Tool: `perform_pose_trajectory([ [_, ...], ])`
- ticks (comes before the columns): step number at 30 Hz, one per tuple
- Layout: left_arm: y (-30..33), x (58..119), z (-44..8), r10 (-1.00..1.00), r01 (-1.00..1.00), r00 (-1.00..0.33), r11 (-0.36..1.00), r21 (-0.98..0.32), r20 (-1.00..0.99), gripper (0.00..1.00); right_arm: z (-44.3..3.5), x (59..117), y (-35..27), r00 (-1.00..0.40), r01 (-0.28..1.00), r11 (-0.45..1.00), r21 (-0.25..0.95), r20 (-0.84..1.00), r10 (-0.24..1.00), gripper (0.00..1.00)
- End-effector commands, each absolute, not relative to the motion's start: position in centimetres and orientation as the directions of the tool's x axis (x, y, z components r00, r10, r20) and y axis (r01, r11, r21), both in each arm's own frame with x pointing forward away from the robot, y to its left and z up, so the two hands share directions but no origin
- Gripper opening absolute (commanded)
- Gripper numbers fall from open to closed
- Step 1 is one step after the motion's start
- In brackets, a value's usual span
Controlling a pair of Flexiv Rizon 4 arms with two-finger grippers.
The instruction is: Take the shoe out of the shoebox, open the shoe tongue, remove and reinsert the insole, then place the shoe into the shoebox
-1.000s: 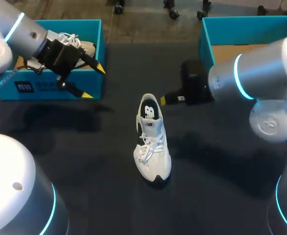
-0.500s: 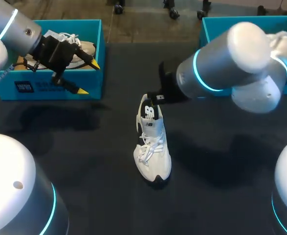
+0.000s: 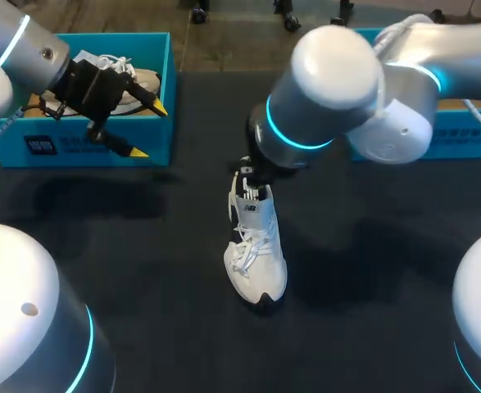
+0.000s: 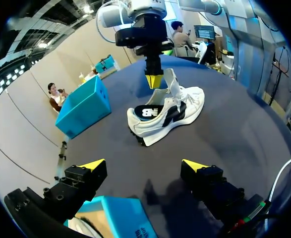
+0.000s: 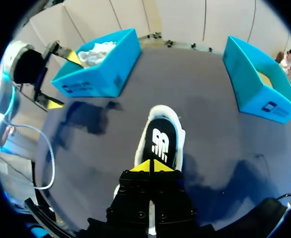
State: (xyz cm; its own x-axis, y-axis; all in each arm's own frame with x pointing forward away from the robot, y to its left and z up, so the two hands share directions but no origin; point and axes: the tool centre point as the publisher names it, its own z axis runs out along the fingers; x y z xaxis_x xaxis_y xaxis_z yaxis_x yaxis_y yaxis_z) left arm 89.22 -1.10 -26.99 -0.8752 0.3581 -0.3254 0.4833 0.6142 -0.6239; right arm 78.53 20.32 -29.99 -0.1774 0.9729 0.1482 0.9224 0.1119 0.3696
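Right arm over the sneaker's opening, tongue step in hand

The right arm (image 3: pixel 338 74) hides much from above. On the table (image 3: pixel 142 246) the white sneaker (image 3: pixel 255 246) lies toe at 6, heel at 12. The teal shoebox (image 3: pixel 84 147) sits at its 10 o'clock, and there the left gripper (image 3: pixel 151 130) is spread wide. The right gripper (image 5: pixel 151 166), tips pressed together, hangs over the heel end. Whether it pinches the tongue (image 4: pixel 172 82) I cannot tell.

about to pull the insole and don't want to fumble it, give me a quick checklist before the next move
1. shoe upright on the table: ok
2. right gripper shut, at the tongue: ok
3. tongue actually pinched in it: cannot tell
4. insole in the shoe: ok
5. left gripper open, away from the shoe, by the left shoebox: ok
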Motion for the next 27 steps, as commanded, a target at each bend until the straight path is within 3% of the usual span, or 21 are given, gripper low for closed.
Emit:
perform_pose_trajectory([
  [1,-1.1,89.1,-27.0,0.357,0.483,-0.875,0.617,-0.621,-0.326,1.00,-31.2,78.6,20.2,-0.150,0.932,0.105,0.347,0.105,0.983,0.00],
  [27,-1.1,89.1,-27.0,0.357,0.483,-0.875,0.617,-0.621,-0.326,1.00,-35.5,79.7,20.0,-0.180,0.965,0.156,0.209,0.102,0.978,0.00],
])
